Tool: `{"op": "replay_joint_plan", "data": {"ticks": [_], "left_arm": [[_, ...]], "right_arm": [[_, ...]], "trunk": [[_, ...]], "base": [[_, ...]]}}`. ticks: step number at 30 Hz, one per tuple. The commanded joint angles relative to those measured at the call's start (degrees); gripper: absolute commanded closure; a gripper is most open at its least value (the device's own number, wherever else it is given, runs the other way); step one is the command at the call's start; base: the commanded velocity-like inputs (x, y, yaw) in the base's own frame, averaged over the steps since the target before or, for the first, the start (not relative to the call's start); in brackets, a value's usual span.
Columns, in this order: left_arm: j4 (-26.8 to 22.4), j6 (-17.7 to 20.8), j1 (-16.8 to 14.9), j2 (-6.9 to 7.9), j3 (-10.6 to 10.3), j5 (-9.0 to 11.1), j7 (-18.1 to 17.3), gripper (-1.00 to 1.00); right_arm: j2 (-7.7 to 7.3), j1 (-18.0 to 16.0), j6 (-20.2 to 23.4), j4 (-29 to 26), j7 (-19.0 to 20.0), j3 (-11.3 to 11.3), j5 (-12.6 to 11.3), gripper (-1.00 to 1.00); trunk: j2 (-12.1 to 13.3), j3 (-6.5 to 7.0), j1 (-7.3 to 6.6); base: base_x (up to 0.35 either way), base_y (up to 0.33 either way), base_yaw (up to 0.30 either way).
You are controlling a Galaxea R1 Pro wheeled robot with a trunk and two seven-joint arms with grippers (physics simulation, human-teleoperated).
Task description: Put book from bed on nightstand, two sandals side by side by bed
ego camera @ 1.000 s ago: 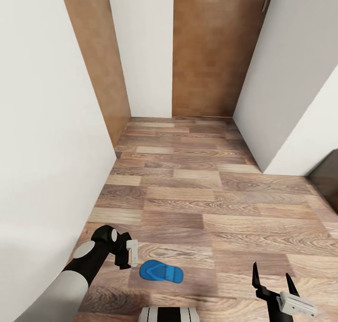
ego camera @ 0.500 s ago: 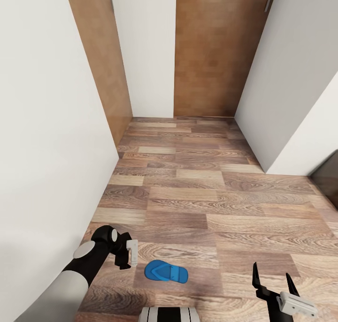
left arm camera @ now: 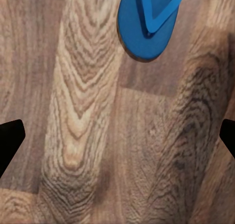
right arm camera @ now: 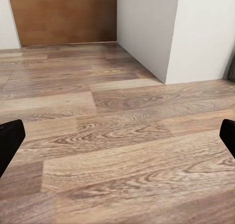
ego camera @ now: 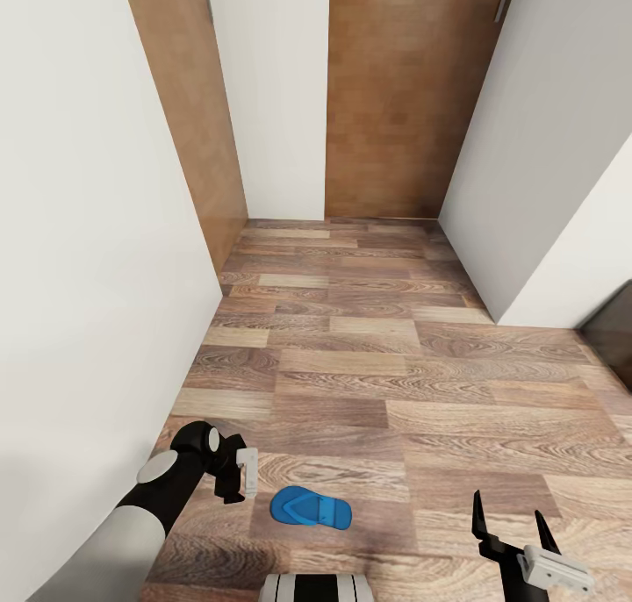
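Sandal (ego camera: 310, 507), bright blue, lies flat on the plank floor (ego camera: 395, 383) at lower centre of the head view, just beside the left gripper (ego camera: 246, 472), jaws spread. Right gripper (ego camera: 509, 519) hovers lower right, jaws spread. Best approach: centre over the strap before descending. No legible writing.

Matt wood-grain plank floor (ego camera: 395, 383)
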Motion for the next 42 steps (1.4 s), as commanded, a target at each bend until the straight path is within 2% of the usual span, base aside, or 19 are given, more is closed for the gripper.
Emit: {"op": "replay_joint_plan", "data": {"ticks": [1, 21, 42], "left_arm": [[-0.1, 0.6, 0.0, 0.0, -0.1, 0.0, -0.3, -1.0], [-0.1, 0.6, 0.0, 0.0, -0.1, 0.0, -0.3, -1.0], [-0.1, 0.6, 0.0, -0.09, -0.1, 0.0, -0.3, -1.0]], "right_arm": [[-0.05, 0.0, -0.1, 0.0, -0.3, 0.1, 0.0, -1.0], [-0.04, 0.0, -0.1, 0.0, -0.3, 0.1, 0.0, -1.0], [0.04, 0.0, -0.1, 0.0, -0.3, 0.1, 0.0, -1.0]], "trunk": [[0.0, -0.04, -0.01], [0.0, -0.04, -0.01], [0.0, -0.04, -0.01]], "base": [[0.0, 0.0, 0.0], [0.0, 0.0, -0.07], [0.0, 0.0, -0.134]]}}
